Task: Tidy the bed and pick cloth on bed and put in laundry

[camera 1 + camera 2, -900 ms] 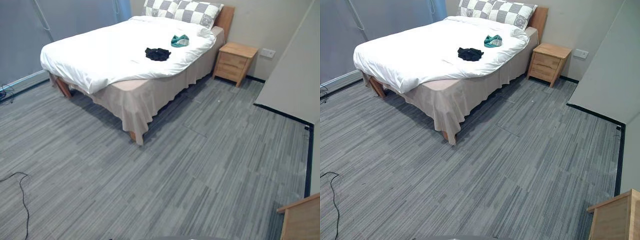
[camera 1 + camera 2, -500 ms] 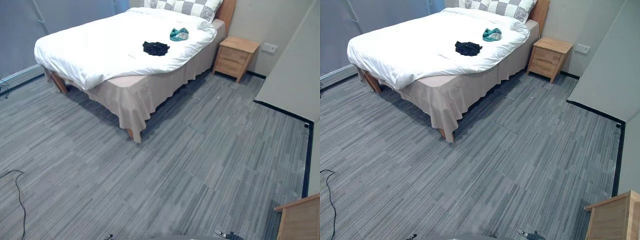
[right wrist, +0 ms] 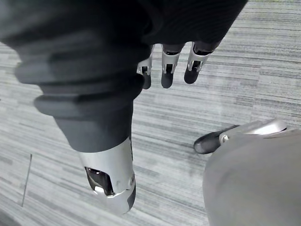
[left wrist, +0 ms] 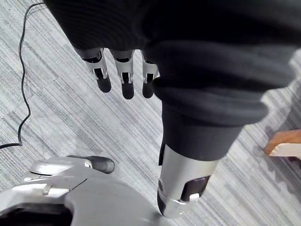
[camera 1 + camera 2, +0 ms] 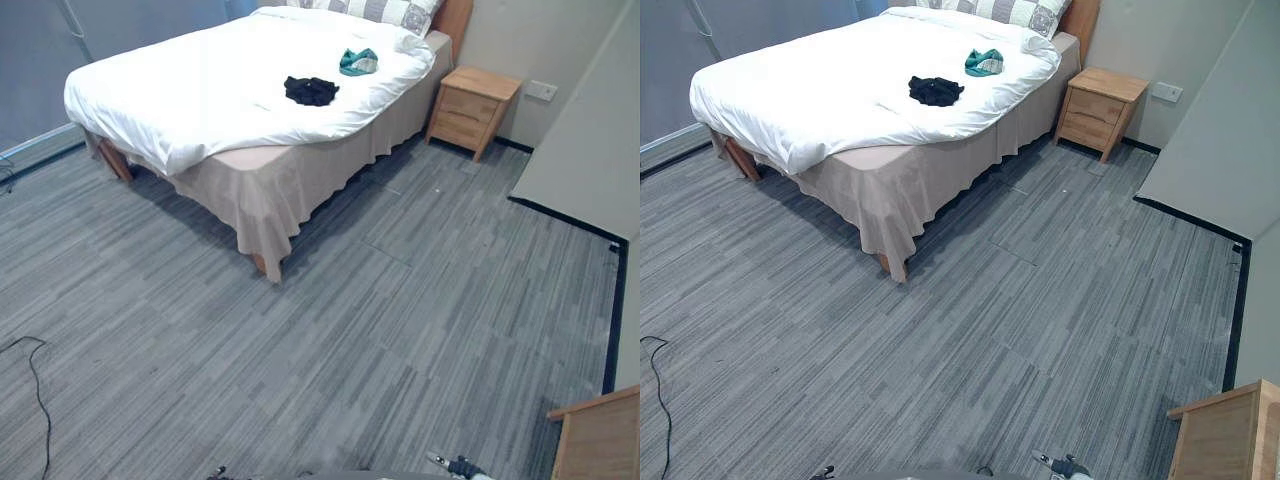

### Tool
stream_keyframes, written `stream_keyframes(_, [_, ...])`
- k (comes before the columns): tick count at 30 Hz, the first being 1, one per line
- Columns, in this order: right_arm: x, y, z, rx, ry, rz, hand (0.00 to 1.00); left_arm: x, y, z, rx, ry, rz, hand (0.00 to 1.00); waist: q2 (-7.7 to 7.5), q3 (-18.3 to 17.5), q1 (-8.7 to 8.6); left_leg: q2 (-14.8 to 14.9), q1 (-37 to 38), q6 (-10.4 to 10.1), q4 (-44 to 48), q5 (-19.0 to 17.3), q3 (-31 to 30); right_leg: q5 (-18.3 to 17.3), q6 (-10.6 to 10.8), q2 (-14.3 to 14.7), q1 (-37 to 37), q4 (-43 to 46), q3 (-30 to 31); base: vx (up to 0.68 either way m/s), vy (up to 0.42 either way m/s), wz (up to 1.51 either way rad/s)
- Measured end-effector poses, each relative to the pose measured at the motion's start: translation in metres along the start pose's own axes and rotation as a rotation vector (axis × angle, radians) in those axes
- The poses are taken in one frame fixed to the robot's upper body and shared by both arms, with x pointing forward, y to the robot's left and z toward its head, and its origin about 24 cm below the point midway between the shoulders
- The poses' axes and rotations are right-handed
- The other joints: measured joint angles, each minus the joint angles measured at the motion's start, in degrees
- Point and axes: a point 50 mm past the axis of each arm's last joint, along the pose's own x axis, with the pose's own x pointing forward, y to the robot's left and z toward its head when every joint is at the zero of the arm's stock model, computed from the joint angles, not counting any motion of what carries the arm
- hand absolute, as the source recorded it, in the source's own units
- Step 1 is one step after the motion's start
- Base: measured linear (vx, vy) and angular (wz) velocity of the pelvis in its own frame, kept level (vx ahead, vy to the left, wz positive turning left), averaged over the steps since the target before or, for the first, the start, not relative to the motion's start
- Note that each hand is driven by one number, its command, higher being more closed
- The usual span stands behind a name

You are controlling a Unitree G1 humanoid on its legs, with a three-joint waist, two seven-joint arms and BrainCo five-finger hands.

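Whole view shifted; cloth [image 5: 311,91] on bed [image 5: 180,80].

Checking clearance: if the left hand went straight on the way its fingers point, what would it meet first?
The left hand points down at the grey floor, so probably that; nothing shows between.

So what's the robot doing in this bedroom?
Nothing is picked up yet. A black cloth and a green cloth lie apart on the bed, on its white cover. The robot stands back from it on the grey floor. Its left robot hand and right robot hand hang over the floor with relaxed fingers, holding nothing.
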Motion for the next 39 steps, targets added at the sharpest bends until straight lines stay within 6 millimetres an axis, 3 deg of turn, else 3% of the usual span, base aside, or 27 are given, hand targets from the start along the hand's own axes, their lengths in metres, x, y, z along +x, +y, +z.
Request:
stream_keyframes(4, [0.000, 0.010, 0.003, 0.001, -0.007, 0.026, 0.00, 0.001, 0.000, 0.003, 0.002, -0.004, 0.000, 0.00, -0.15, 0.1, 0.11, 0.2, -1.1, -0.1, -0.3, -0.1, 1.9, 0.0, 0.0, 0.3, -2.1, 0.3, 1.8, 0.02, -0.015, -0.23])
stream_keyframes(6, [0.001, 0.014, 0.006, 0.000, -0.012, 0.034, 0.00, 0.001, 0.000, 0.005, 0.002, -0.009, -0.001, 0.00, -0.19, 0.2, 0.14, 0.4, -2.0, 0.0, 0.4, -0.9, 2.6, -1.1, 1.0, 0.5, -4.0, 3.0, 2.2, 0.03, -0.017, -0.28])
stream_keyframes(8, [0.001, 0.021, 0.013, -0.005, -0.031, 0.053, 0.00, 0.002, 0.002, 0.010, 0.000, -0.025, 0.005, 0.00, -0.24, 2.5, 0.59, 1.1, -2.3, 1.0, 3.6, -4.4, 3.8, -4.9, 5.8, 1.0, -10.0, 17.6, 1.5, -0.02, -0.021, -0.42])
stream_keyframes(9, [0.001, 0.021, 0.017, -0.005, -0.050, 0.055, 0.00, 0.002, 0.003, 0.013, -0.003, -0.033, 0.006, 0.00, -0.35, 3.2, 0.63, 1.3, -2.3, 1.0, 4.6, -5.4, 4.1, -5.6, 6.9, 1.1, -13.1, 24.3, 0.8, -0.07, -0.019, -0.22])
stream_keyframes(10, [0.001, 0.024, 0.024, -0.016, -0.076, 0.063, 0.00, 0.003, 0.004, 0.017, -0.002, -0.040, 0.008, 0.00, -0.60, 3.9, 0.62, 1.3, -2.2, 1.3, 6.6, -7.0, 4.0, -5.3, 7.7, -0.3, -20.2, 39.2, -1.6, 0.02, -0.026, 0.21])
stream_keyframes(11, [0.001, 0.022, 0.026, -0.016, -0.090, 0.061, 0.00, 0.003, 0.007, 0.020, 0.018, -0.045, 0.011, 0.00, -1.60, 4.2, -0.36, 1.2, -1.2, 1.3, 7.5, -7.8, 2.3, -5.8, 6.9, -3.7, -24.6, 49.6, -5.9, 0.05, -0.019, 0.44])
stream_keyframes(12, [0.001, 0.018, 0.023, -0.016, -0.083, 0.052, 0.00, 0.004, 0.007, 0.025, 0.021, -0.056, 0.010, 0.00, -1.82, 4.3, -0.42, 1.4, -0.6, 1.3, 7.7, -8.2, 1.5, -6.1, 6.4, -5.3, -25.8, 51.8, -7.8, 0.22, -0.013, 0.64])
stream_keyframes(14, [0.000, 0.010, 0.011, 0.001, -0.050, 0.030, 0.00, 0.004, 0.008, 0.028, 0.015, -0.064, 0.013, 0.00, -2.44, 4.9, -0.04, 2.1, 1.7, 1.5, 7.7, -9.1, -0.7, -7.5, 5.7, -8.9, -27.2, 49.1, -11.5, 0.20, -0.019, 0.53])
stream_keyframes(15, [0.000, 0.006, 0.008, 0.016, -0.046, 0.016, 0.00, 0.004, 0.008, 0.028, 0.013, -0.059, 0.014, 0.00, -2.35, 4.9, -0.52, 3.1, 2.5, 1.1, 7.6, -10.1, -1.7, -7.2, 5.4, -9.1, -27.1, 39.1, -11.2, 0.38, -0.148, 0.56])
stream_keyframes(16, [0.000, 0.005, 0.006, 0.012, -0.038, 0.012, 0.00, 0.004, 0.008, 0.029, 0.014, -0.062, 0.014, 0.00, -2.24, 5.0, -1.07, 3.9, 3.0, 0.3, 7.0, -10.8, -2.8, -4.2, 5.4, -8.9, -26.9, 25.5, -11.1, 0.48, -0.196, 0.53])
stream_keyframes(18, [0.000, 0.006, 0.003, 0.012, -0.026, 0.016, 0.00, 0.004, 0.009, 0.030, 0.014, -0.065, 0.018, 0.00, -2.65, 5.4, -1.95, 4.3, 4.3, -1.0, 5.7, -11.2, -3.7, 2.1, 6.5, -9.1, -26.9, 10.1, -10.0, 0.50, -0.255, 0.46])
stream_keyframes(19, [0.000, 0.006, 0.001, 0.015, -0.016, 0.015, 0.00, 0.005, 0.009, 0.032, -0.012, -0.070, 0.022, 0.00, -2.62, 6.2, -3.01, 5.0, 6.2, -2.4, 5.2, -13.1, -4.7, 4.8, 7.2, -9.9, -26.8, 3.9, -7.8, 0.54, -0.319, 0.55])
stream_keyframes(20, [0.000, 0.006, 0.000, 0.015, -0.013, 0.015, 0.00, 0.005, 0.009, 0.032, -0.032, -0.070, 0.024, 0.00, -2.34, 6.5, -3.37, 5.7, 7.5, -2.7, 4.5, -13.9, -4.9, 5.5, 7.2, -9.8, -27.1, 4.5, -7.6, 0.68, -0.384, 0.50])
stream_keyframes(21, [0.000, -0.001, 0.001, 0.024, -0.013, -0.001, 0.00, 0.005, 0.006, 0.034, -0.069, -0.073, 0.022, 0.00, -1.13, 7.1, -3.54, 7.6, 9.8, -2.6, 3.8, -14.6, -4.8, 9.5, 6.3, -8.5, -27.6, 8.8, -8.5, 0.60, -0.307, 0.15])
stream_keyframes(22, [0.000, 0.000, 0.002, 0.022, -0.010, 0.000, 0.00, 0.005, -0.001, 0.034, -0.110, -0.074, 0.010, 0.00, 0.17, 7.1, -3.10, 9.2, 9.0, -2.8, 8.0, -14.2, -4.2, 10.1, 5.0, -6.6, -29.6, 14.1, -8.6, 0.75, -0.399, 0.01])
stream_keyframes(23, [0.000, -0.002, 0.005, 0.029, -0.017, -0.004, 0.00, 0.004, -0.003, 0.034, -0.153, -0.080, 0.010, 0.00, 0.96, 6.9, -3.01, 11.3, 5.3, -2.5, 17.8, -13.8, -4.4, 9.4, 0.9, -4.8, -29.1, 15.7, -9.4, 0.62, -0.359, -0.10])
stream_keyframes(24, [0.001, -0.002, 0.007, 0.046, -0.020, -0.006, 0.00, 0.004, -0.004, 0.033, -0.178, -0.076, 0.012, 0.00, 1.57, 7.1, -3.07, 12.6, 2.8, -2.2, 24.0, -12.8, -4.6, 8.6, -0.4, -3.4, -27.8, 15.4, -10.4, 0.62, -0.414, -0.11])
stream_keyframes(25, [0.001, -0.001, 0.008, 0.054, -0.024, -0.006, 0.00, 0.004, -0.001, 0.032, -0.216, -0.075, 0.024, 0.00, 2.14, 7.0, -3.08, 14.9, -3.4, -0.4, 38.8, -6.8, -5.4, 6.6, -2.2, -0.7, -24.7, 14.4, -11.4, 0.65, -0.374, -0.17])
stream_keyframes(26, [0.001, 0.000, 0.013, 0.036, -0.045, -0.005, 0.00, 0.003, 0.001, 0.032, -0.227, -0.086, 0.032, 0.00, 2.33, 7.5, -2.56, 16.5, -10.5, 0.0, 54.0, 1.4, -6.9, 5.3, -4.1, 1.9, -20.7, 12.5, -11.3, 0.65, -0.350, -0.21])
stream_keyframes(27, [0.001, 0.000, 0.015, 0.011, -0.050, -0.006, 0.00, 0.003, 0.001, 0.036, -0.230, -0.101, 0.033, 0.00, 2.39, 8.4, -2.07, 17.4, -13.2, -0.4, 61.0, 1.2, -7.0, 5.0, -4.7, 3.1, -18.3, 11.6, -11.2, 0.63, -0.301, -0.38])
stream_keyframes(28, [0.001, 0.002, 0.019, -0.043, -0.057, 0.005, 0.00, 0.003, 0.004, 0.046, -0.239, -0.146, 0.035, 0.00, 1.62, 9.5, -0.59, 18.0, -18.0, -0.2, 70.8, 1.0, -5.0, 4.8, -5.5, 4.4, -13.8, 9.7, -10.1, 0.56, -0.287, -0.54])
stream_keyframes(29, [0.001, 0.010, 0.025, -0.079, -0.074, 0.027, 0.00, 0.003, 0.009, 0.054, -0.221, -0.177, 0.048, 0.00, 0.16, 9.7, 0.78, 17.7, -22.6, -1.3, 74.0, 0.2, -1.7, 4.8, -5.6, 4.4, -10.4, 7.4, -8.7, 0.65, -0.334, -0.56])
stream_keyframes(32, [0.001, 0.025, 0.042, -0.119, -0.128, 0.064, 0.00, 0.002, 0.008, 0.065, -0.235, -0.216, 0.055, 0.00, -0.20, 9.6, 1.82, 17.3, -29.2, -2.7, 67.7, -2.2, 4.2, 4.1, -5.0, 3.6, -3.9, 1.9, -8.2, 0.50, -0.196, -0.27])
stream_keyframes(35, [0.000, 0.037, 0.060, -0.136, -0.172, 0.091, 0.00, 0.002, 0.000, 0.067, -0.249, -0.217, 0.040, 0.00, -0.10, 9.6, 3.36, 13.6, -29.7, -2.6, 41.0, -3.7, 14.4, 1.9, -3.8, 1.7, 1.6, -2.4, -8.3, 0.45, 0.018, -0.01])
stream_keyframes(37, [0.000, 0.037, 0.059, -0.160, -0.172, 0.091, 0.00, 0.002, -0.005, 0.061, -0.221, -0.198, 0.024, 0.00, 1.12, 8.7, 3.19, 10.8, -26.6, 0.4, 21.5, -1.2, 27.5, -1.4, -2.0, 0.9, 4.9, -2.9, -10.9, 0.51, 0.096, 0.61])
stream_keyframes(38, [0.001, 0.033, 0.052, -0.169, -0.150, 0.081, 0.00, 0.002, -0.006, 0.052, -0.220, -0.172, 0.023, 0.00, 1.55, 8.2, 3.28, 10.2, -24.9, 3.1, 17.2, 0.0, 34.0, -3.7, -0.9, 0.9, 6.8, -2.7, -12.0, 0.44, 0.125, 0.54])
stream_keyframes(39, [0.001, 0.032, 0.049, -0.176, -0.141, 0.079, 0.00, 0.002, -0.005, 0.046, -0.219, -0.156, 0.026, 0.00, 1.50, 7.9, 3.41, 9.9, -24.1, 6.1, 16.9, 1.2, 35.0, -5.2, -0.3, 0.7, 7.8, -1.9, -12.4, 0.68, 0.220, 0.67])
